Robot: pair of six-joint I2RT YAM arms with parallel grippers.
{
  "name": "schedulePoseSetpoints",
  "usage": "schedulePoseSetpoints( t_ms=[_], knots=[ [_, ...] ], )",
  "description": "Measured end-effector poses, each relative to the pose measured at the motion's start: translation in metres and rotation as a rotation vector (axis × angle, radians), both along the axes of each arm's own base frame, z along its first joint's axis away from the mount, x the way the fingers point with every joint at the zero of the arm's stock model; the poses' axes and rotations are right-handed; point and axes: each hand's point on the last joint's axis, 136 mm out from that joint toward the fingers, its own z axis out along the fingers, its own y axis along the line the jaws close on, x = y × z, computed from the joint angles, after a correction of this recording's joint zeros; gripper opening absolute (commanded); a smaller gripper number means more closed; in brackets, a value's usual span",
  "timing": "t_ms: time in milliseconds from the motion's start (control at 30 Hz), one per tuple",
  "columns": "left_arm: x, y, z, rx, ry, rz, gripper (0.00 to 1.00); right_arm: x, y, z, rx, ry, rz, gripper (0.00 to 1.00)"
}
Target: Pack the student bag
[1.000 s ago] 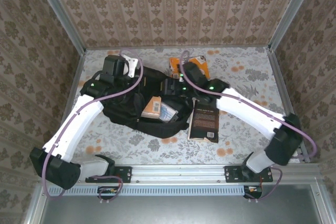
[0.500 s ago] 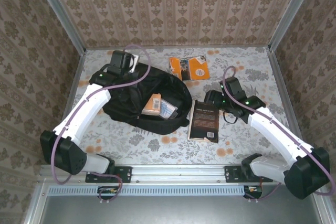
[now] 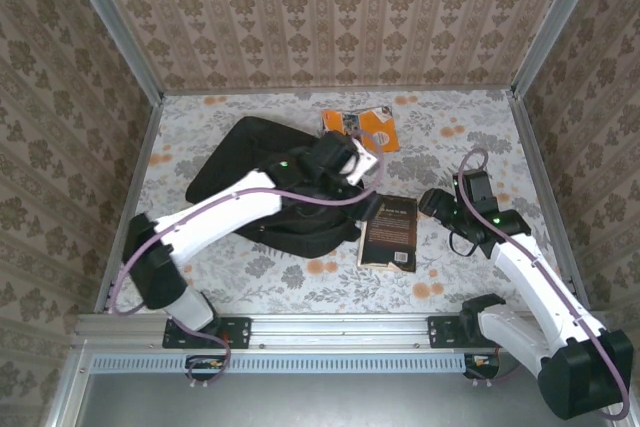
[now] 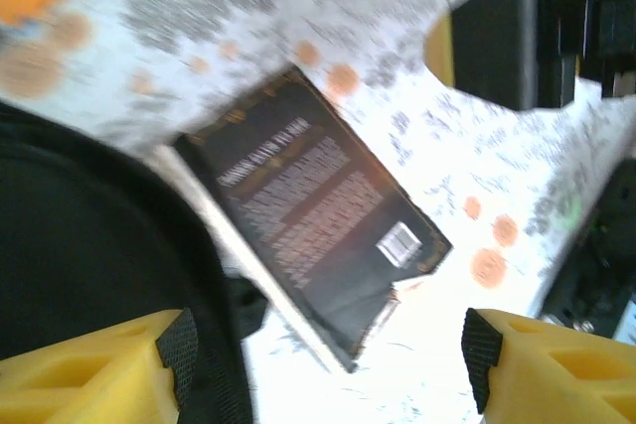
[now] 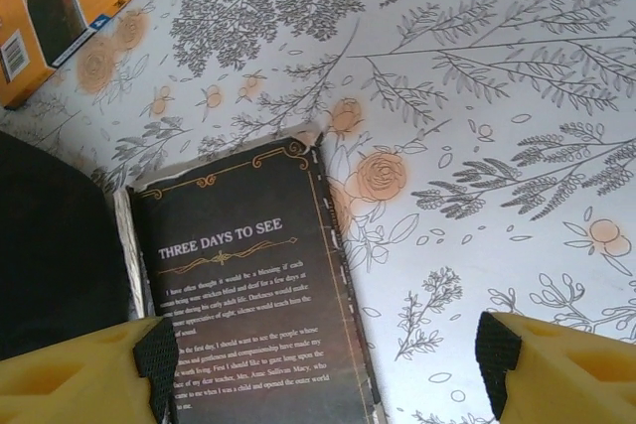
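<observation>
Landmark: black book (image 3: 389, 232). It lay flat on the floral tabletop (image 3: 300, 282) and was the item nearest the arm bases. Back cover was up, and the line "THREE DAYS TO SEE" was readable in the right wrist view. Neither pincer gripped it.

Right pincer (image 3: 433, 204) sat just right of the black book's far right corner. No contact with the book in the top view. Jaws were wide and its yellow fingertips (image 5: 70, 374) were well apart with nothing clamped. The wrist view looked down on the book's upper part and the bare tabletop to the right of it.

Left pincer (image 3: 362, 162) was just beyond the black book's far left corner, with the left arm stretched across the bag. Jaws were also wide, with the fingertips (image 4: 89, 374) at opposite frame edges and nothing held. That wrist view was blurred, but the book was still recognisable between the fingers.

Student bag (image 3: 235, 157), black fabric, lay flat on the tabletop, left of the black book and reaching farther back. Its right edge was just beside the book's left edge; couldn't tell if they touched. The arm covered the bag's middle, so I couldn't tell whether it was open or what was inside.

Orange book (image 3: 362, 127) lay flat beyond the black book, slightly left, with bare tabletop between them. It was close to the bag's far right edge.
</observation>
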Motion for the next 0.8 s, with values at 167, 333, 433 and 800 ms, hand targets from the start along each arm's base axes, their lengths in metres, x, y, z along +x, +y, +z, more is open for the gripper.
schedulePoseSetpoints(
  t_ms=[167, 333, 433, 800],
  knots=[
    [-0.02, -0.028, -0.066, 0.101, 0.144, -0.058, 0.78, -0.007, 0.0, -0.011, 0.031, 0.027, -0.011, 0.81],
    [-0.031, -0.038, -0.116, 0.192, 0.22, -0.063, 0.83, -0.014, 0.002, -0.021, 0.056, 0.041, -0.015, 0.81],
    [-0.031, -0.036, -0.132, 0.234, 0.224, -0.041, 0.86, -0.016, 0.006, -0.025, 0.079, 0.051, -0.007, 0.82],
    [-0.025, -0.028, -0.162, 0.325, 0.21, 0.025, 0.98, -0.012, 0.027, -0.055, 0.163, 0.145, 0.057, 0.82]
  ],
)
